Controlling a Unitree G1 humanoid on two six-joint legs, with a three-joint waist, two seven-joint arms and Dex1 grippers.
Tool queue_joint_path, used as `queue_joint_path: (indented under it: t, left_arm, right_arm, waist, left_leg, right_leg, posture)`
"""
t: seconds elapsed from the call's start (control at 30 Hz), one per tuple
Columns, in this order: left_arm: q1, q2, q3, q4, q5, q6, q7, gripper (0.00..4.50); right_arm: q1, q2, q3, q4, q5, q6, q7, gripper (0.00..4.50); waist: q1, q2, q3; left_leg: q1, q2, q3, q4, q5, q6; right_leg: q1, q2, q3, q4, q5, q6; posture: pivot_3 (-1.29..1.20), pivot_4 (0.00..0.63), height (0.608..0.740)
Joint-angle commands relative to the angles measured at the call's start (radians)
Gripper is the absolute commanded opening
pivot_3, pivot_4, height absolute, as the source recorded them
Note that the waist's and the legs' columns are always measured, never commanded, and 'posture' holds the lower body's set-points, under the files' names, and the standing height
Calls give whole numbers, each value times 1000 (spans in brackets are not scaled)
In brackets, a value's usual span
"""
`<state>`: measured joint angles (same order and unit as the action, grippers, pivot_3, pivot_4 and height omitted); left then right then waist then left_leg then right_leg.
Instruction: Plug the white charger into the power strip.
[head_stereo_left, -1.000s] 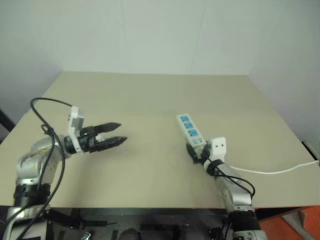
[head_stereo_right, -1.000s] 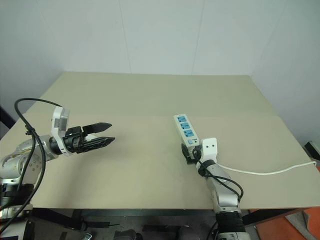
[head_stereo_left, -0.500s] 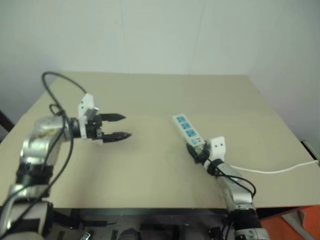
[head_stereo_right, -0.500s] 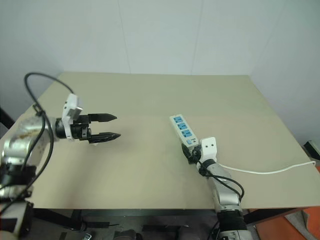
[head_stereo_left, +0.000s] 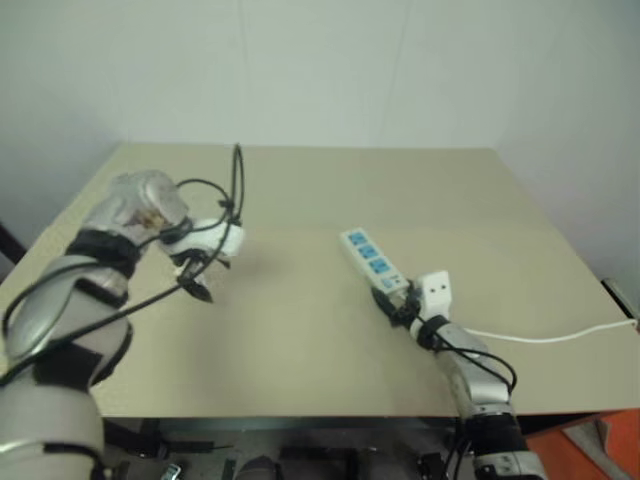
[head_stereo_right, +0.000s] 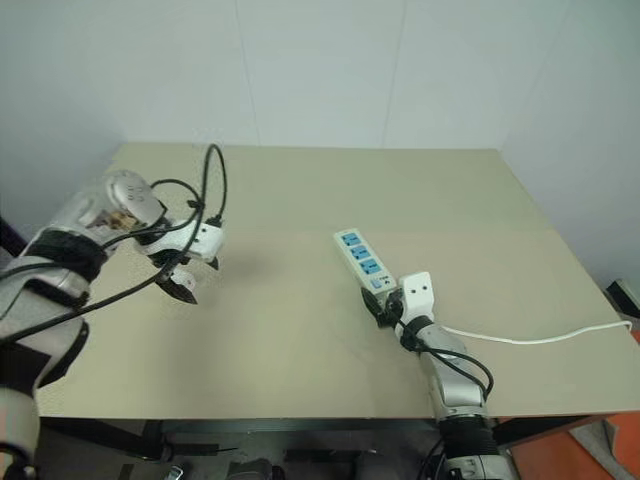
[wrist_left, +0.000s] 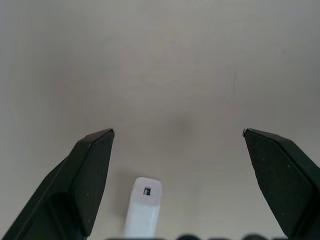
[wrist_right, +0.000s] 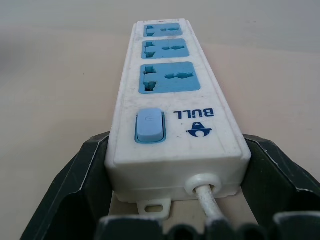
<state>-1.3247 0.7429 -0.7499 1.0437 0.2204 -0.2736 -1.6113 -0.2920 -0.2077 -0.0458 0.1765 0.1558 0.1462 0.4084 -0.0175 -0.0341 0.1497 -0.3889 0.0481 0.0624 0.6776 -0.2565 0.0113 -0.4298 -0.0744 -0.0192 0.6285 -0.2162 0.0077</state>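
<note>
The power strip (head_stereo_left: 372, 263) lies on the table right of centre, a long white bar with three blue sockets (wrist_right: 168, 76) and a blue switch at its near end. My right gripper (head_stereo_left: 393, 301) is shut on that cord end, one black finger (wrist_right: 92, 167) against each side. My left gripper (head_stereo_left: 197, 279) hangs over the table's left part, pointing down, open wide with nothing between its fingers (wrist_left: 92, 167). The white charger (wrist_left: 144, 204) lies on the table below it, near the base of the fingers in the left wrist view. The left hand covers the charger in the head views.
The strip's thin white cord (head_stereo_left: 560, 335) runs from the right gripper to the table's right edge. The beige table (head_stereo_left: 300, 200) meets a white wall at the back. A black cable (head_stereo_left: 236, 175) loops above the left wrist.
My left arm has swung forward, turning its gripper from level to pointing down. The strip's far end has swung slightly left in the right gripper.
</note>
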Motion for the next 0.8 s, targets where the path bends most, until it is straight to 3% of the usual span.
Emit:
queue_joint_path:
  t: [0.03, 0.3, 0.4, 0.8]
  left_arm:
    - [-68, -16, -8, 86, 83, -76, -3, 4500]
    - [-97, -58, -10, 188, 266, -170, 50, 4500]
    - [-96, -57, -23, 204, 342, -196, 142, 4500]
    - [-63, -83, 21, 245, 413, -154, 223, 4500]
  right_arm:
    - [21, 3, 17, -19, -1, 14, 2, 3408]
    - [18, 3, 16, -25, -2, 23, -3, 3408]
    - [20, 6, 12, -26, 3, 25, -7, 3408]
    - [33, 0, 16, -40, 0, 35, -9, 3408]
  waist:
    - [-1, 0, 0]
    - [0, -1, 0]
    - [0, -1, 0]
    - [2, -1, 0]
  left_leg:
    - [0, 0, 0, 0, 0, 0]
    - [-3, 0, 2, 0, -1, 1]
    - [-4, 0, 2, 0, -1, 1]
    - [-5, 0, 2, 0, -1, 1]
  right_leg:
    - [-1, 0, 1, 0, 0, 0]
    - [-5, 0, 3, 1, 0, 0]
    - [-6, 0, 4, 2, 0, 0]
    - [-7, 0, 4, 2, 1, 0]
  posture:
    - [0, 150, 740]
    - [0, 150, 740]
    - [0, 150, 740]
    - [0, 150, 740]
